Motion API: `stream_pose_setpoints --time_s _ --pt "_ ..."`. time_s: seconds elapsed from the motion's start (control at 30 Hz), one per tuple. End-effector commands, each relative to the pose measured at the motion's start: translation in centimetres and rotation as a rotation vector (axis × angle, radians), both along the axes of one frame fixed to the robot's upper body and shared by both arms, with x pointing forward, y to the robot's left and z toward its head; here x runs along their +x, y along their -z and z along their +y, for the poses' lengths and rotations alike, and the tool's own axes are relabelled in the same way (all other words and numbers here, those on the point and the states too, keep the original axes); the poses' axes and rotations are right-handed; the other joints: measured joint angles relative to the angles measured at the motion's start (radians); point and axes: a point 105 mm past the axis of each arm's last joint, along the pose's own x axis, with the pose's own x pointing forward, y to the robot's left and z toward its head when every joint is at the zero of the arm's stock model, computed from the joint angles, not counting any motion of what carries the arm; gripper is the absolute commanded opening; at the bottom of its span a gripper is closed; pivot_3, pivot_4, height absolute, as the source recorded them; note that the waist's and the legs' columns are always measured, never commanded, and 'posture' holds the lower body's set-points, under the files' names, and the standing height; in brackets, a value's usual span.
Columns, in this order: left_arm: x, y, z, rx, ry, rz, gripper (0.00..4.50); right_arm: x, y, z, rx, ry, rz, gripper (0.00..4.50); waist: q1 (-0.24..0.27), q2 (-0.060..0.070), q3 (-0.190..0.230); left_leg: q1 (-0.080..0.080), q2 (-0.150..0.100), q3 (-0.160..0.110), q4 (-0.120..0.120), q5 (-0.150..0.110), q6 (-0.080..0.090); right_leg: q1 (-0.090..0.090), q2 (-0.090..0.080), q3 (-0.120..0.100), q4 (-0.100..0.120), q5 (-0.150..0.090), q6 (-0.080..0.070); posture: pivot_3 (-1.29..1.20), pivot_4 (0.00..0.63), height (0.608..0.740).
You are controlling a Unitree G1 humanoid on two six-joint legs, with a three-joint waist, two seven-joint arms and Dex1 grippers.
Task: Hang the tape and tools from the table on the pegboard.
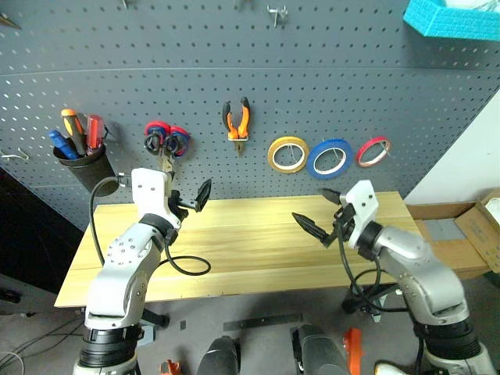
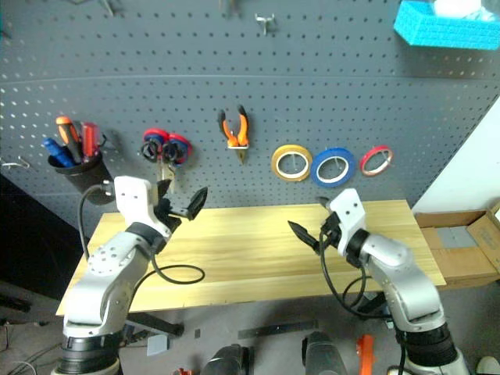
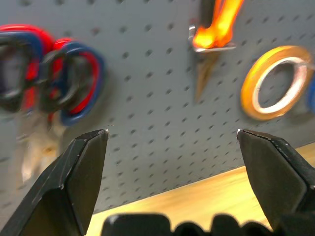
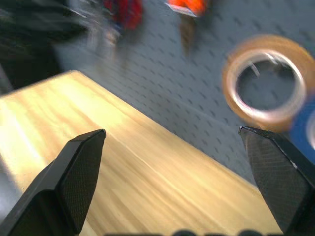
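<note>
Blue tape ring (image 1: pixel 329 158) hangs on grey pegboard (image 1: pixel 234 70), centre-right; orange-black pliers (image 1: pixel 237 123) hang centre, nose down; blue-handled screwdriver (image 1: pixel 62 144) in cup, left.

Wooden table (image 4: pixel 147 162), grey pegboard (image 4: pixel 206 93), yellow tape roll (image 4: pixel 268 81), right hand (image 4: pixel 172 152) spread wide

The tabletop (image 1: pixel 250 242) across the middle of the frame lies bare, open to a pass from either side. Above it the pegboard (image 1: pixel 234 70) carries obstacles in a row: cup (image 1: pixel 84 166) at left, scissors (image 1: pixel 166 142), pliers (image 1: pixel 237 121), then yellow roll (image 1: pixel 287 154), blue tape (image 1: pixel 329 158) and red roll (image 1: pixel 373 151). A blue basket (image 1: pixel 453 19) juts out at upper right.
</note>
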Motion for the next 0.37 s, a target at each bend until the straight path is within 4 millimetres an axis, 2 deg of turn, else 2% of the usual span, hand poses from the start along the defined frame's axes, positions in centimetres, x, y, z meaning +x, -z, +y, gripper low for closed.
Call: stream_pose_setpoints --time_s 0.03,0.13,0.2,0.37 --pt "-0.8 3.7 1.5 -0.007 -0.087 0.079 4.46 2.1 1.5 -2.7 -0.026 0.233 -0.115 4.50 -0.003 0.006 -0.019 0.004 0.001 0.001 -0.002 0.000 0.000 0.004 0.001 0.000 -0.003 0.000 0.000 -0.06 0.049 0.740" --pt "-1.5 6.5 2.8 -0.019 -0.174 0.129 4.46 2.8 3.6 -4.2 -0.051 0.318 -0.117 4.50 -0.002 0.011 -0.028 0.017 0.001 0.003 -0.003 -0.001 0.001 0.018 0.001 0.002 -0.007 -0.002 0.002 -0.04 0.029 0.740" --pt "-1.8 7.3 3.6 -0.028 -0.229 0.143 4.46 3.2 4.7 -4.9 -0.038 0.347 -0.091 4.50 0.001 0.010 -0.038 0.021 0.004 0.001 -0.003 -0.001 0.002 0.025 0.004 -0.001 -0.013 -0.003 0.005 -0.03 0.019 0.740" --pt "-2.3 8.4 5.3 0.002 -0.315 0.153 4.46 4.1 5.4 -5.4 -0.037 0.355 -0.097 4.50 0.017 0.011 -0.056 0.021 0.006 0.001 -0.002 -0.001 0.001 0.026 0.005 0.000 -0.013 0.000 0.006 0.01 0.000 0.740"
